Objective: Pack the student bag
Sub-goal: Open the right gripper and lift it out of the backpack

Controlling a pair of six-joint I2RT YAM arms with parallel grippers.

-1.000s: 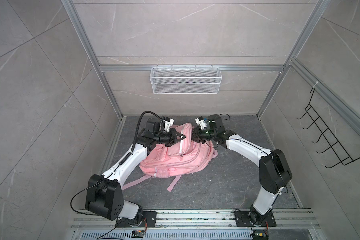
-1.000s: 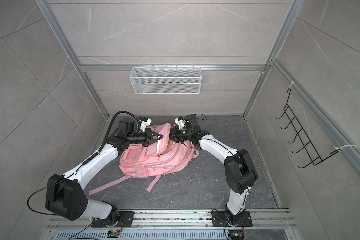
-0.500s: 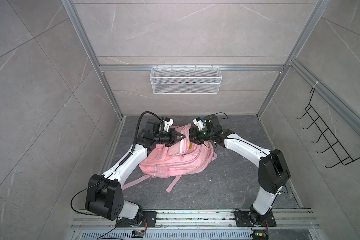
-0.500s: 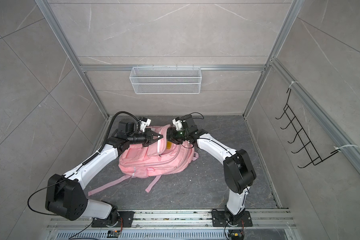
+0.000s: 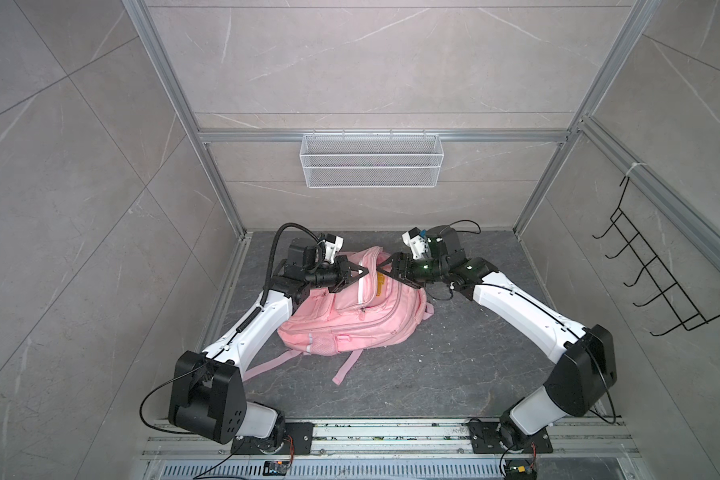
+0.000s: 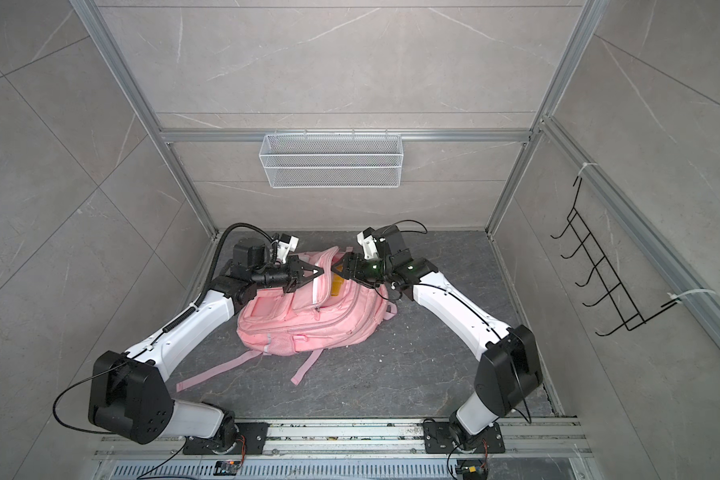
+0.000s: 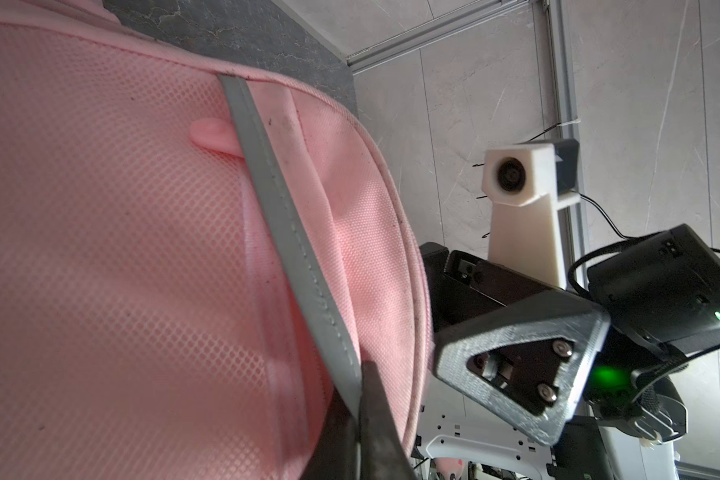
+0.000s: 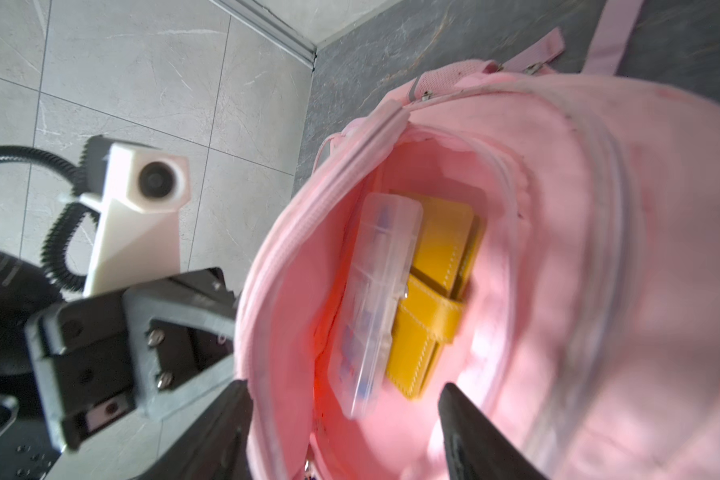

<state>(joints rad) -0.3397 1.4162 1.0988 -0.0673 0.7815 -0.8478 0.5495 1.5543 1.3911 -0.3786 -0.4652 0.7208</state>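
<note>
Nearest, in both top views, two pink straps (image 5: 348, 365) trail fwd over the dark floor (image 5: 454, 374) toward the arm bases. Behind them the student bag (image 5: 350, 316) (image 6: 308, 320) lies mid-floor btw the two arms, pockets up, its open front pocket raised at the far end.

Left gripper (image 5: 366, 273) (image 6: 320, 272) (image 7: 362, 365): jaws fully together, pinching the bag's rim. Its wrist view shows the fingertips (image 7: 371, 415) clamped right by the grey strip (image 7: 283, 232), fabric pulled up.

Right gripper (image 5: 385, 272) (image 6: 338, 268) (image 8: 341, 395): jaws spread wide, nothing held, at the bag's mouth opp. the left one, tips close to it. In its wrist view one finger sits just outside the zip rim, the other over the inside; contact w/ the fabric can't be told.

Inside the front pocket a clear case (image 8: 375, 299) lies against a yellow wallet (image 8: 437, 282) (image 6: 335, 286), both deep in; the yellow also peeks out in both top views.

Farther back: white wire basket (image 5: 371, 166) on the rear wall, black hook rack (image 5: 661, 270) on the right wall.
</note>
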